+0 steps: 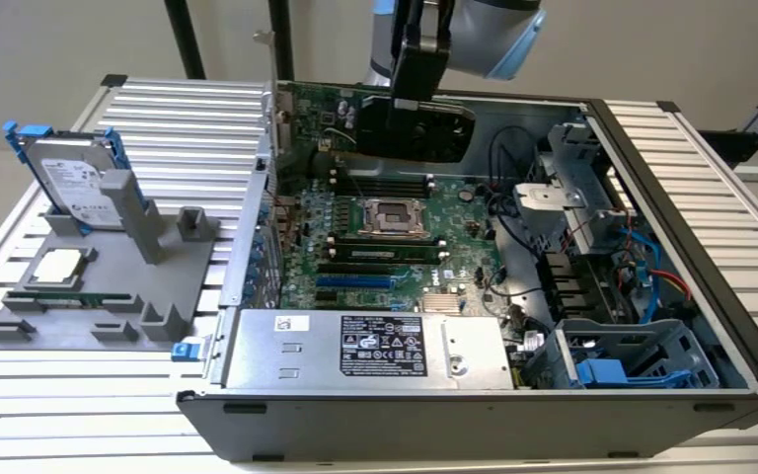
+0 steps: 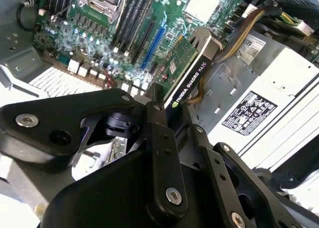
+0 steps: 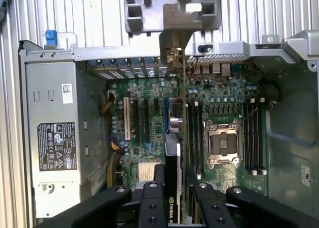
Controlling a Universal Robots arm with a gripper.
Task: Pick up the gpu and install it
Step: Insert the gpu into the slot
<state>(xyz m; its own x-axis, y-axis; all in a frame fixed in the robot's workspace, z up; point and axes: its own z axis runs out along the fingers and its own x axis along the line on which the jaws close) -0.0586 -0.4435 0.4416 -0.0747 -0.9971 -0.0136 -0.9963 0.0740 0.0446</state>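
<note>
Motherboard (image 3: 227, 96) below clamped gpu (image 2: 177, 58); exterior view shows cooler (image 1: 415, 128).

Light's bright and even all over, only soft shadows down inside the computer case (image 1: 485, 423). White table (image 1: 76, 395) nearly blows out in the exterior view; gripper (image 2: 167, 106) (image 3: 174, 173) reads dark in both wrist views.

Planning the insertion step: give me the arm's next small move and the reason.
Probably ease the gpu straight down a little. The fingers are shut on it and it hangs upright, clear above the motherboard. In the first wrist view its edge runs parallel to the empty blue slot, close beside it, so a short descent should show any sideways correction needed.
</note>
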